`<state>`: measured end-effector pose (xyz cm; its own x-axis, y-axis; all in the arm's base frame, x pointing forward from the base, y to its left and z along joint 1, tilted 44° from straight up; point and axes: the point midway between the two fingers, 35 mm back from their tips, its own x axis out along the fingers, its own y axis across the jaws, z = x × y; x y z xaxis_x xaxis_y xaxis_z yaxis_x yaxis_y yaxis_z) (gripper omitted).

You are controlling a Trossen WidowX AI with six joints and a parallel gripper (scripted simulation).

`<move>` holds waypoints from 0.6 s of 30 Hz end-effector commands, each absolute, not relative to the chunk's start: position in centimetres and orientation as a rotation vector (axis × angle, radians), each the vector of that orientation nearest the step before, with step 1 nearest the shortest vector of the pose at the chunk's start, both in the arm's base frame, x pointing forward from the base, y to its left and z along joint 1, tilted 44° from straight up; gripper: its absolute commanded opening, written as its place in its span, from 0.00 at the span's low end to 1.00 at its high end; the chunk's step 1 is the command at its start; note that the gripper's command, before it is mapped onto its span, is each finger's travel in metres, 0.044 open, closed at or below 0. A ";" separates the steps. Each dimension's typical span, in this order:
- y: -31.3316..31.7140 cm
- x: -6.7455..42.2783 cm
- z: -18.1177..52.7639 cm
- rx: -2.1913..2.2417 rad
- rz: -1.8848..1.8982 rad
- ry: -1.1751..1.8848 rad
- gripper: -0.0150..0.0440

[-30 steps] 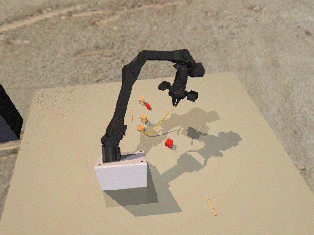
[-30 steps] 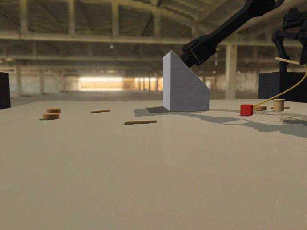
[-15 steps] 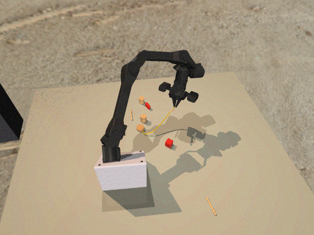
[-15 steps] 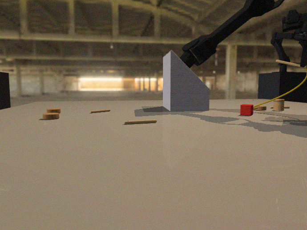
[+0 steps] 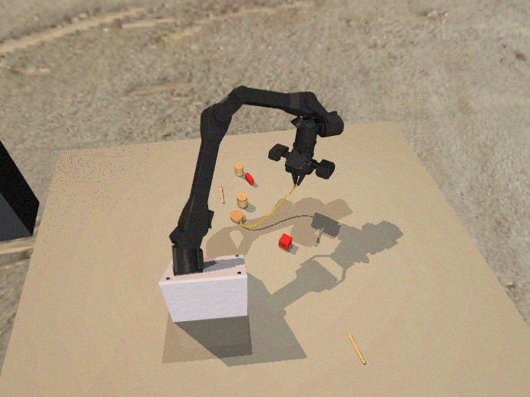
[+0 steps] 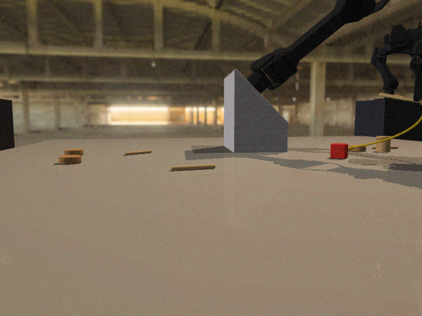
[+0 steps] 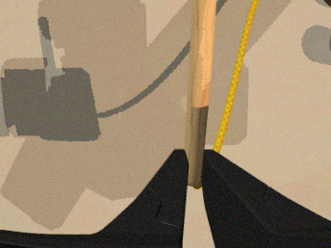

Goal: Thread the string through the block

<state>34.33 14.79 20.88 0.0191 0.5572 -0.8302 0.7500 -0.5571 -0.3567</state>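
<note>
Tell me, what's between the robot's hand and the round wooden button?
The yellow string hangs in a curve from the stick pinched in the hand down to the button. The top view shows it best.

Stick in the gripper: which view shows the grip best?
Wrist: the stick fills the frame, its base pinched between the gripper fingers. Top shows only a speck at the fingertips; exterior shows most of it at the right edge.

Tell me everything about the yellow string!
The yellow string looks like a thin twisted cord. One end is fixed to a round wooden button lying on the table. From there it sags in a loose curve and climbs to the wooden stick, joining it near the end pinched in the black gripper. That stick is held up in the air. In the top view, most of the string seems to hang off the table, casting a curved shadow.
</note>
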 end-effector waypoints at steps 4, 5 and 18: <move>15.5 34.5 20.1 2.143 -1.549 1.384 0.25; 15.5 34.5 20.0 2.148 -1.546 1.386 0.25; 16.6 34.7 18.7 2.217 -1.505 1.404 0.25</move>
<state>34.72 16.18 19.13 0.0721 0.6062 -0.7920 0.7404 -0.5646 -0.3648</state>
